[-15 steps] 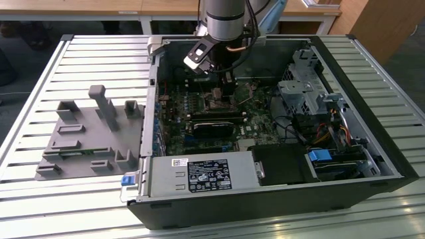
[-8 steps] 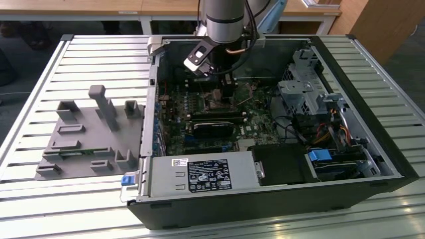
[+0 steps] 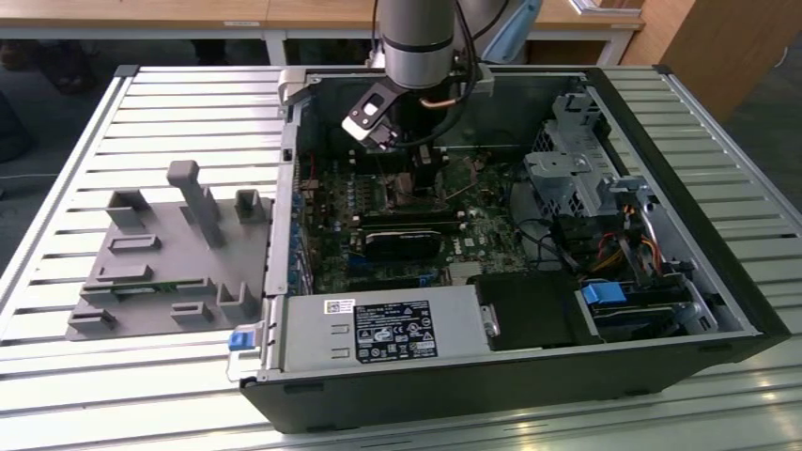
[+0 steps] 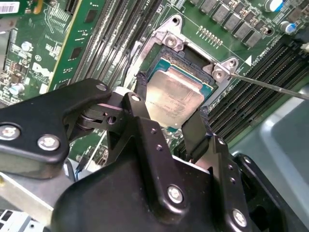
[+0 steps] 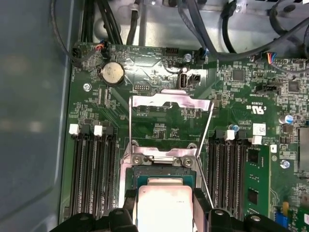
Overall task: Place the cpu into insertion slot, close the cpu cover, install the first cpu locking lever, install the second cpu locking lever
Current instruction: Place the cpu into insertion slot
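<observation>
Exterior view: arm reaching down into an open black computer case [image 3: 501,395] lying on a slatted metal worktop [image 3: 150,103]. Grey moulded parts fixture [image 3: 163,254] on the slats to the exterior view's left, well apart from the work.

Second wrist view: black two-fingered end effector [image 4: 169,108] clamped, as far as can be judged, on the small flat square chip with a pale silver-gold metal face, the cpu [image 4: 176,96]. Black fingers [image 4: 142,116] against two opposite edges, face left bare.

Position of cpu: directly over the square socket with dark frame and silver corner brackets, the insertion slot [image 4: 190,57], on the green circuit board [image 5: 231,96]. Squared up with the frame. Seated or just above: cannot tell.

First wrist view: thin silver metal frame plate, the cpu cover [image 5: 171,100], swung back and open, clear of the socket. Thin steel wire locking lever [image 5: 206,130] raised beside it; neither lever latched.

Handling, judged: light, stiff, thin. Smooth metal face likely slippery, so edge grip preferred, as here. Fragile underneath; contact side and socket interior easily damaged by tilt or sideways drag. Best kept level, with modest clamping force on the edges only.
</observation>
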